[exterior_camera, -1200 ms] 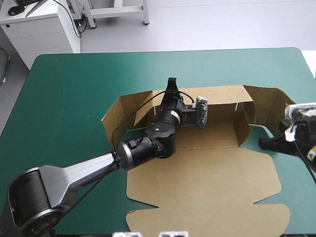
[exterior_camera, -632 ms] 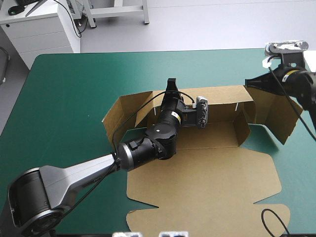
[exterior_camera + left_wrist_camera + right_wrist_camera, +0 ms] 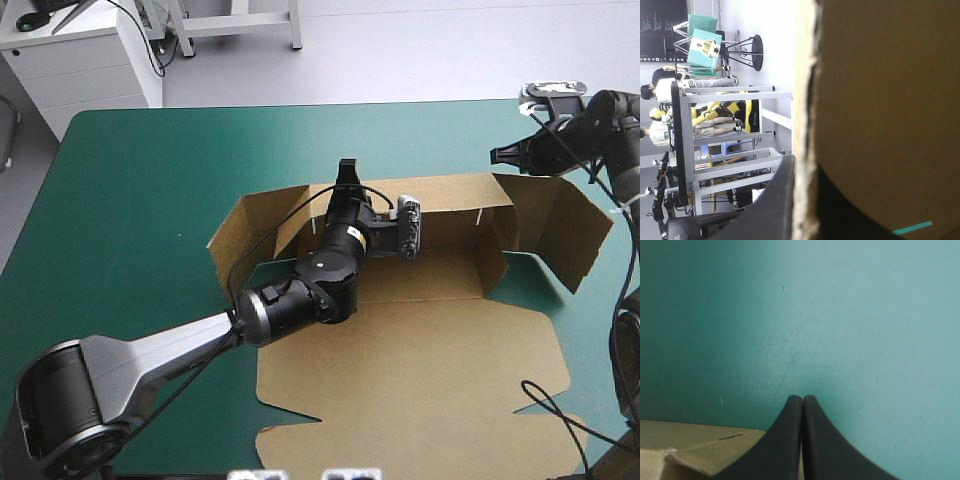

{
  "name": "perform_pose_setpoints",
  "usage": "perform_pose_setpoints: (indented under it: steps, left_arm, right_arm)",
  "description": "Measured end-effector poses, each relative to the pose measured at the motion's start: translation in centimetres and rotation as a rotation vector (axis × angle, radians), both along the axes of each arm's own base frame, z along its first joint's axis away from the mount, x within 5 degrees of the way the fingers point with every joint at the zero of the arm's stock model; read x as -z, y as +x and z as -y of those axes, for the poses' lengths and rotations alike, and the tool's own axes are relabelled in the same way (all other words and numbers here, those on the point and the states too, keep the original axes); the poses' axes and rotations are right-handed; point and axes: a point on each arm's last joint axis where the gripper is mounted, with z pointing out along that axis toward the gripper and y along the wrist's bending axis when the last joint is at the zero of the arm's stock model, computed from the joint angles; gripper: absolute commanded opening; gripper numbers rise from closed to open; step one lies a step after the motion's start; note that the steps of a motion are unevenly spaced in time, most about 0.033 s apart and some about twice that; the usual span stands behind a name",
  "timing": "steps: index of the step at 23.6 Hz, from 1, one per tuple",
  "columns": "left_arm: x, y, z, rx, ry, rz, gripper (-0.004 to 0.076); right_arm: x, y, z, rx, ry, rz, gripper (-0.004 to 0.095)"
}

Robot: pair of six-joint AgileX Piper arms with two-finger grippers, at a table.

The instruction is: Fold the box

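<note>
The box [image 3: 420, 330] sits on the teal-green tabletop [image 3: 150, 200], right of the middle. Nearest the robot its lid [image 3: 400, 400] lies flat, with its cut front edge close to the tabletop's near edge. The left arm comes in low from the near left corner and crosses the lid's left part. Past the crease lies the tray floor [image 3: 440, 275], with a short wall [image 3: 493, 255] standing at its right end. Behind the floor the back wall [image 3: 450, 195] stands raised.

The left hand [image 3: 347, 172] is clenched on that wall's top edge, left of its middle. In the left wrist view the wall's raw edge runs up between the black fingers [image 3: 777, 200]. One finger presses against one face, the dark curve of the other lies on the brown face, and the sheet fills the view on that side.

At each end of the back wall a flap tilts up and splays outward. The left flap [image 3: 232, 240] is the smaller and the right flap [image 3: 565, 230] the broader.

Farthest off, the right hand [image 3: 497, 155] is held over bare cover just beyond the box's far right corner. It is apart from the box, with its tip pointing left. It is clenched and empty. In the right wrist view its two fingers meet in one point over the cover, with a corner of the box beside their base.
</note>
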Motion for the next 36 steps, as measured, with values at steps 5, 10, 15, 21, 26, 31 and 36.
perform_pose_setpoints:
  steps: [5, 10, 15, 21, 26, 31, 36]
  left_arm:
    - [0.0, 0.0, 0.0, -0.005, 0.003, 0.0, -0.0008]
    - [0.0, 0.0, -0.1, -0.007, 0.003, 0.0, -0.0008]
    - [0.0, 0.0, -0.1, -0.007, 0.003, 0.0, -0.0008]
    - [0.3, 0.0, 0.0, -0.011, 0.003, -0.012, -0.0008]
    - [0.8, 0.1, 0.2, -0.02, 0.006, -0.031, -0.0008]
    - [0.9, 0.2, 0.3, -0.022, 0.009, -0.033, -0.0008]
    - [0.9, 0.2, 0.3, -0.022, 0.009, -0.033, -0.0008]
  right_arm:
    - [0.7, -0.4, 0.1, -0.051, -0.009, -0.053, -0.0019]
    - [1.8, -1.2, 0.9, -0.094, 0.084, -0.107, -0.0019]
    - [2.3, -3.8, 2.5, -0.117, 0.12, -0.107, -0.0019]
    - [4.1, -6.7, 2.9, -0.17, 0.276, 0.011, -0.0019]
    - [6.5, -9.0, 1.9, -0.21, 0.289, 0.12, -0.0019]
    - [6.4, -11.5, 1.5, -0.249, 0.175, 0.232, -0.0017]
    - [5.9, -12.2, 1.3, -0.282, 0.135, 0.26, 0.0084]
